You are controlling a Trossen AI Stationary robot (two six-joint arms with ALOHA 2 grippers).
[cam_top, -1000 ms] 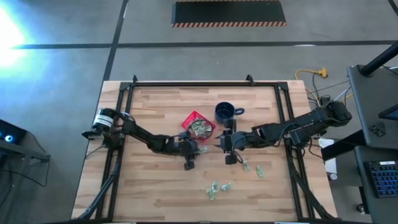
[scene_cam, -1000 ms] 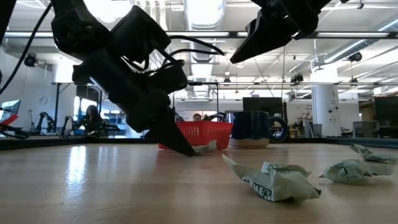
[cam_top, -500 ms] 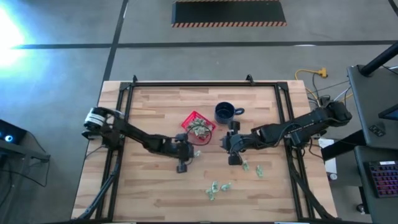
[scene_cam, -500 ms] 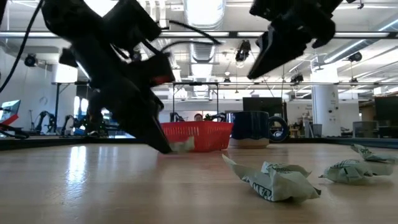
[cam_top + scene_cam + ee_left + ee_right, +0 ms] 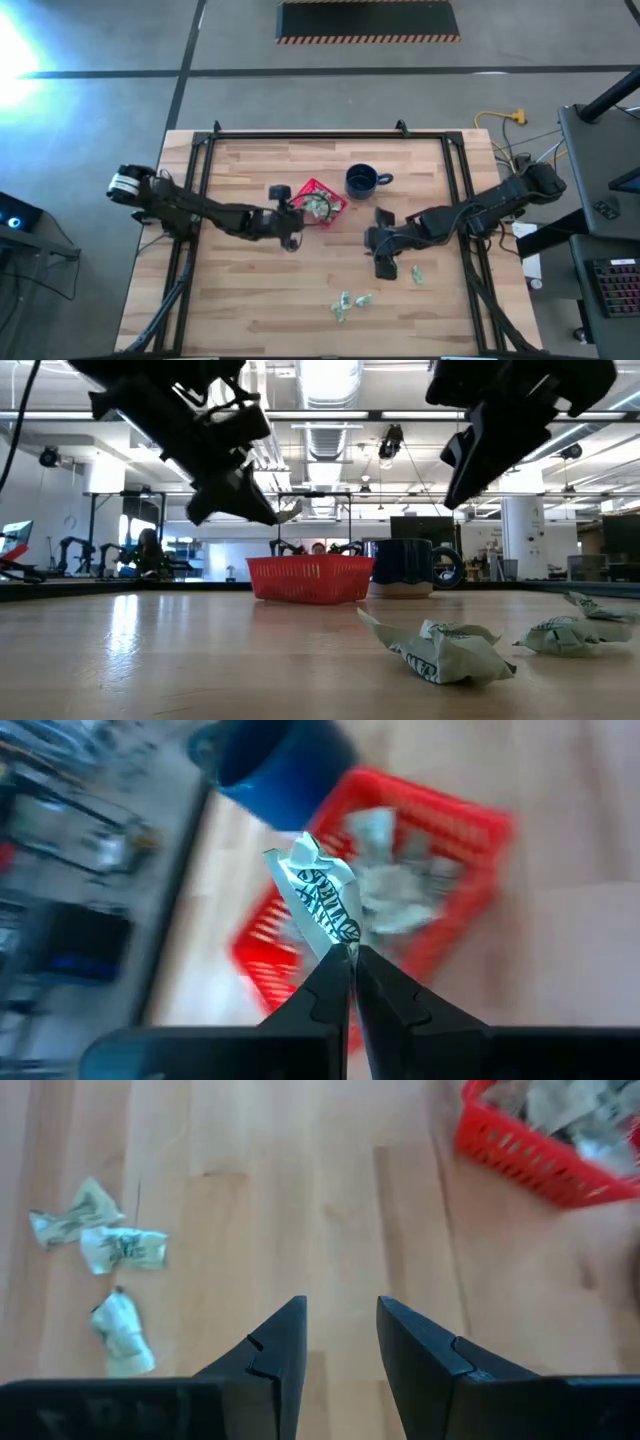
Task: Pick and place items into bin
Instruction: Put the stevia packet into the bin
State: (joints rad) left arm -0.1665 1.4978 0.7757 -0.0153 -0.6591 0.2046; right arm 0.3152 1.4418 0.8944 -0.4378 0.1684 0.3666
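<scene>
My left gripper (image 5: 345, 960) is shut on one pale green-and-white wrapped piece (image 5: 322, 905), raised beside the left side of the red basket (image 5: 318, 200), which holds several such pieces (image 5: 400, 885). In the low view the gripper (image 5: 262, 512) hangs above the basket's rim (image 5: 310, 565). My right gripper (image 5: 340, 1330) is open and holds nothing, in the air right of the basket (image 5: 378, 252). Loose pieces lie on the wood: a cluster (image 5: 345, 303) toward the near edge and two (image 5: 408, 270) next to the right gripper. My left gripper pinches the wrapped piece by its lower twisted end (image 5: 340, 942) between the two fingertips. The piece is lifted clear of the table and stands out beyond the fingertips, over the basket's near side.
A dark blue mug (image 5: 360, 181) stands just right of and behind the basket. Black rails run along the table's left and right edges. Bare wood stretches across the left and near parts of the table (image 5: 250, 300).
My left gripper, shut on a piece at the table top just near of the basket, has risen and moved toward the far edge, carrying the piece clear of the wood up beside the basket. My right gripper has moved toward the near edge, away from the mug.
</scene>
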